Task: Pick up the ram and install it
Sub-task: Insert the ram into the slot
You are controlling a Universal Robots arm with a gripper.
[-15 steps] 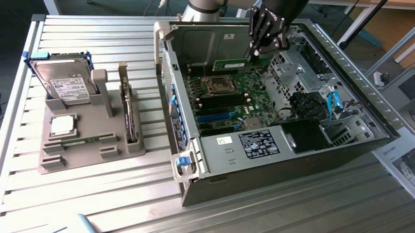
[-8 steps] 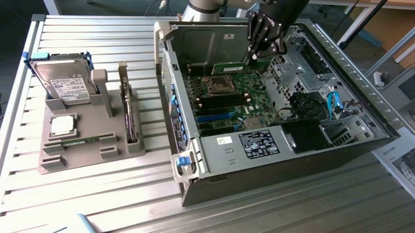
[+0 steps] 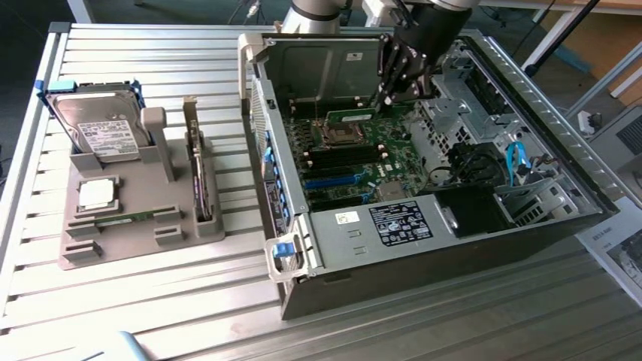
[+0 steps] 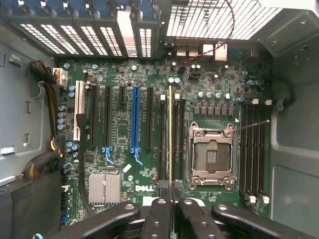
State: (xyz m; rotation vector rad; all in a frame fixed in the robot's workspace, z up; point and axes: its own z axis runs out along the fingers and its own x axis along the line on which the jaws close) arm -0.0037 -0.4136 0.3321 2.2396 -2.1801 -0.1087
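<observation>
1. So, the pick-up part looks done. Your gripper (image 3: 389,96) is down inside the open PC case (image 3: 431,278), and its fingers are pinched on the ram (image 3: 351,116), holding the green stick by one end.
2. In the wrist view you see the stick edge-on, as a thin line running straight out from between the fingertips. It sits over the bank of black memory slots (image 4: 162,144) just beside the empty CPU socket (image 4: 211,155) and runs parallel to them, so I'd call the alignment pretty decent.
3. The install isn't finished, as far as I can judge. In the exterior view the stick seems to sit proud of the motherboard (image 4: 119,124) instead of down in a slot. I can't tell whether its lower edge is touching the slot yet.
4. The slot latches are too small to read.
5. One more green stick (image 3: 125,219) lies in the gray holder (image 3: 80,252) outside the case, well away from the gripper.
</observation>
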